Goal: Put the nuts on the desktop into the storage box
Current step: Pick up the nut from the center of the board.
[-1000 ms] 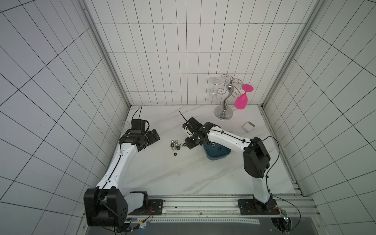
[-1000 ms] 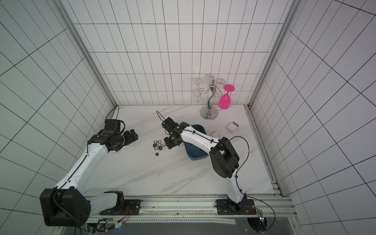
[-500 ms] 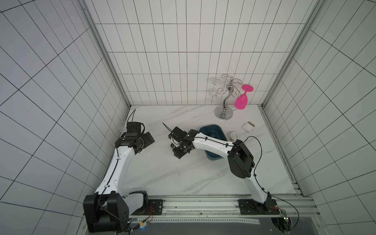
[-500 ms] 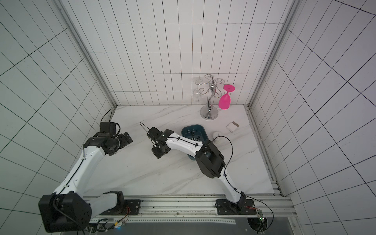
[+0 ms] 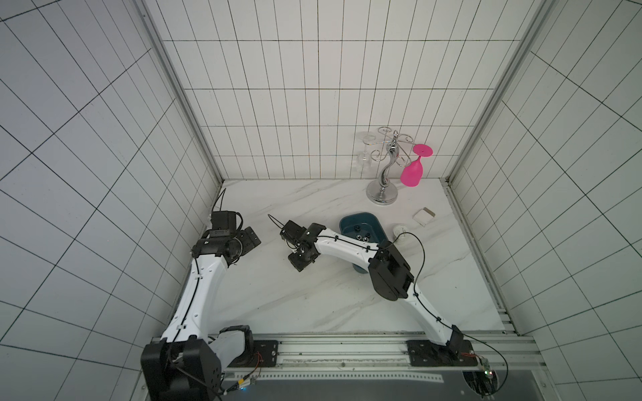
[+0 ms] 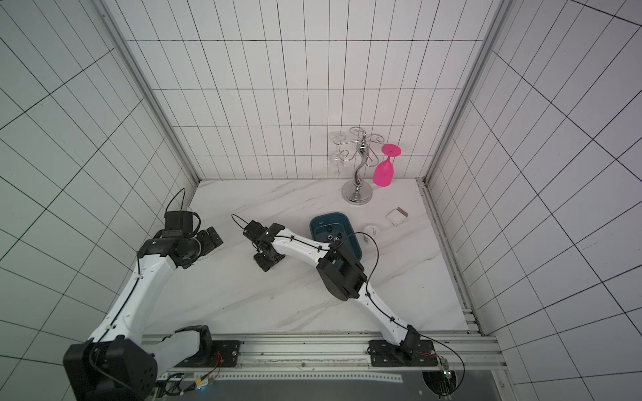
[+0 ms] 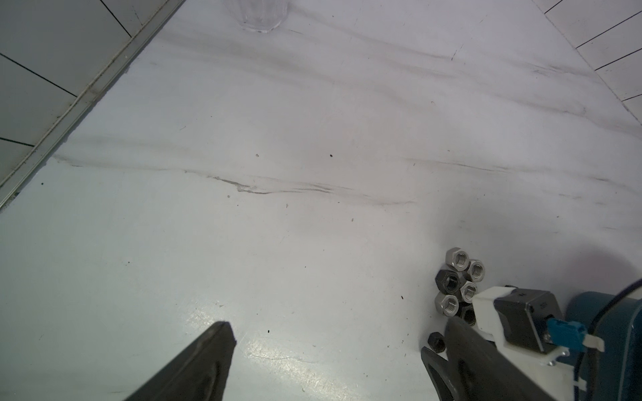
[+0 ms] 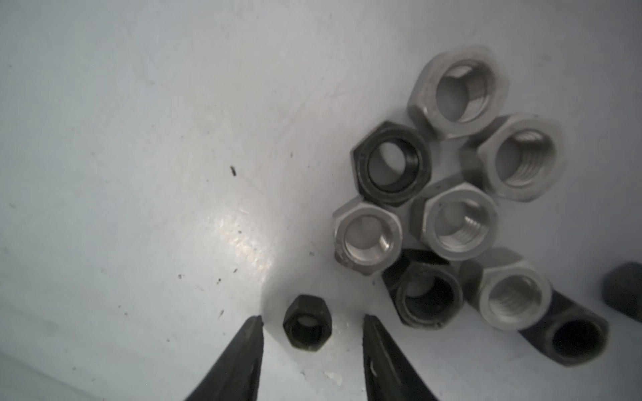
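Fingers parted, the right gripper (image 8: pixel 312 318) straddles a lone small black hexagonal metal nut (image 8: pixel 307 328) on the white marble worktop (image 8: pixel 139 139), left of the teal plastic storage box (image 5: pixel 359 214), probably as the easiest pick; the left gripper (image 7: pixel 330 361) hovers released.

nuts (image 8: pixel 451 222): silver and black, touching cluster on desktop (image 5: pixel 312 305) | storage box (image 5: pixel 347 225): teal, holds several nuts

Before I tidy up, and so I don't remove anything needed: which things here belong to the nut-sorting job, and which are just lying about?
Job: nuts, box, desktop.
Lying about: rack, pink glass, tumbler, jar, white block.
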### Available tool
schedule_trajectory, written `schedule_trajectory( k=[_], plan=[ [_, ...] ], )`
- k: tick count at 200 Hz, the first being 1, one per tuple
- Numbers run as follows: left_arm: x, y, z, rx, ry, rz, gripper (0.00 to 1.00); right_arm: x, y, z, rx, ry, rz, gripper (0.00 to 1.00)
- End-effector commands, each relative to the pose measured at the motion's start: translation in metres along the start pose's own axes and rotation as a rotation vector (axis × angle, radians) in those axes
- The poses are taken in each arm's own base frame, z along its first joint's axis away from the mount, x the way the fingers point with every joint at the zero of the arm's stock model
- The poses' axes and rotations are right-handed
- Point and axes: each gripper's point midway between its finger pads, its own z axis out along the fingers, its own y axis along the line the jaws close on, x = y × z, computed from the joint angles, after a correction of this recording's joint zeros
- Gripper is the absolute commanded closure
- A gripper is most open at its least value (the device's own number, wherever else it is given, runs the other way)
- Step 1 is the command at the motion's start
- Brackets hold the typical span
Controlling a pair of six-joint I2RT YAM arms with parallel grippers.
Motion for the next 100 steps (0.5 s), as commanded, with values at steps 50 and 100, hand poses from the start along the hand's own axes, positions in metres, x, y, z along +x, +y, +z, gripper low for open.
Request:
schedule_trajectory(
  k=[50,100],
  plan=[
    [-0.008,-0.003,-0.007,0.019,-0.030,0.024,0.02,0.018,-0.002,0.014,0.058,0.079,-0.035,0.65],
    [-0.011,-0.009,-0.011,0.047,-0.035,0.024,0.02,0.005,-0.001,-0.022,0.067,-0.007,-0.038,0.83]
  ],
)
